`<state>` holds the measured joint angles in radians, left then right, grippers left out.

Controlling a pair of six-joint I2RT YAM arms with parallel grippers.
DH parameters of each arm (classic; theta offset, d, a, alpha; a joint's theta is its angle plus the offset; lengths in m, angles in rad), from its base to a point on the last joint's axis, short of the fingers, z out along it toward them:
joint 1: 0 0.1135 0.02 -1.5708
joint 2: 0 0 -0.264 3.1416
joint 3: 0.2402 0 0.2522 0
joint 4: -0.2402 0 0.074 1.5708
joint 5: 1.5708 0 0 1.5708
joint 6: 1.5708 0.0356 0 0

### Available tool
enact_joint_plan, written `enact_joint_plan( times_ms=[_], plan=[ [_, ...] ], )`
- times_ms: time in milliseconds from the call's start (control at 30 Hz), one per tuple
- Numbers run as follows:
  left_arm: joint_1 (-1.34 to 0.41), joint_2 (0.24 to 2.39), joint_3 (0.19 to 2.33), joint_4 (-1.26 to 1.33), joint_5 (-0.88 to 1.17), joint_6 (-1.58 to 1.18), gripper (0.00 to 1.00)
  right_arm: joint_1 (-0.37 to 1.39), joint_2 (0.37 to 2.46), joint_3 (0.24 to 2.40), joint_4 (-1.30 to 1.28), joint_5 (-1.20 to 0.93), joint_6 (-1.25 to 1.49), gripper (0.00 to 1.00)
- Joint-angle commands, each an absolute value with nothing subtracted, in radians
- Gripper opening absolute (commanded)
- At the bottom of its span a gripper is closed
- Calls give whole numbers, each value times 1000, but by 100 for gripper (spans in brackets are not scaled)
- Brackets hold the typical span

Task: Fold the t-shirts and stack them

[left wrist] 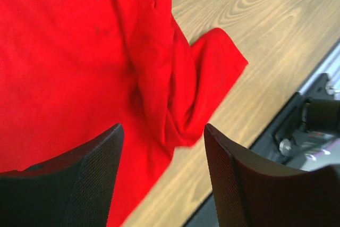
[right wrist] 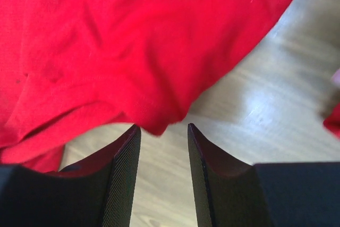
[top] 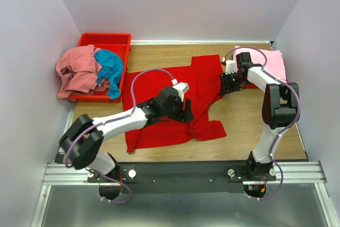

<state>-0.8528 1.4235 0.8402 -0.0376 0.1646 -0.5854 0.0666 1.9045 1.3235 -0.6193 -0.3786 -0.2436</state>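
Note:
A bright red t-shirt (top: 204, 78) lies spread and rumpled on the middle of the wooden table. My left gripper (top: 186, 114) hovers over its near right part, open and empty. In the left wrist view (left wrist: 163, 131) its jaws stand wide apart above the shirt (left wrist: 64, 51), near a bunched sleeve (left wrist: 212, 62). My right gripper (top: 228, 87) is at the shirt's right edge, open. In the right wrist view (right wrist: 163, 127) a corner of the shirt (right wrist: 133, 41) reaches just between its fingertips, not pinched. A light pink shirt (top: 273, 62) lies folded at the back right.
A rigid red bin (top: 106, 41) stands at the back left, with a salmon pink shirt (top: 77, 70) and a teal blue shirt (top: 110, 70) draped over it. Bare wood (top: 249, 120) shows right of the red shirt. The metal rail (top: 186, 173) runs along the near edge.

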Motion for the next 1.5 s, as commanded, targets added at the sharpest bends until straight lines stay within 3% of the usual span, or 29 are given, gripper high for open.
enact_joint_plan(
  times_ms=[0,67,233,333,567,700,767,833,867,900,1133,1167,1200,1233,1467],
  plan=[
    [-877,1549,929,-23,138,-505,68,69,1953,1382,-597,-356,-244,47],
    [-890,1610,975,-40,140,-483,65,71,1966,1396,-598,-368,-245,41],
    [-910,1713,1049,-58,156,-454,59,71,1970,1437,-600,-383,-256,13],
    [-914,1755,1078,-63,149,-449,49,71,1968,1474,-600,-391,-255,5],
    [-914,1828,1175,-106,89,-433,37,69,1986,1543,-604,-431,-235,3],
    [-914,1856,1209,-113,84,-422,24,71,1996,1568,-604,-445,-230,3],
    [-913,1873,1224,-120,90,-414,23,69,2000,1583,-607,-456,-227,2],
    [-913,1887,1235,-123,94,-413,12,69,2005,1594,-607,-465,-221,2],
    [-913,1891,1241,-124,94,-410,1,71,2009,1604,-609,-477,-219,2],
    [-911,1896,1243,-121,95,-408,0,71,2011,1609,-609,-483,-215,2],
    [-900,1855,1236,-94,80,-413,0,69,2025,1638,-615,-492,-212,2],
    [-900,1847,1235,-86,80,-411,6,69,2026,1638,-617,-494,-212,2],
    [-900,1842,1236,-86,81,-410,21,71,2028,1638,-617,-494,-212,2],
    [-900,1839,1238,-87,78,-408,26,71,2029,1638,-617,-495,-212,2],
    [-902,1891,1298,-129,63,-396,36,69,2031,1638,-620,-503,-207,2]
  ],
)
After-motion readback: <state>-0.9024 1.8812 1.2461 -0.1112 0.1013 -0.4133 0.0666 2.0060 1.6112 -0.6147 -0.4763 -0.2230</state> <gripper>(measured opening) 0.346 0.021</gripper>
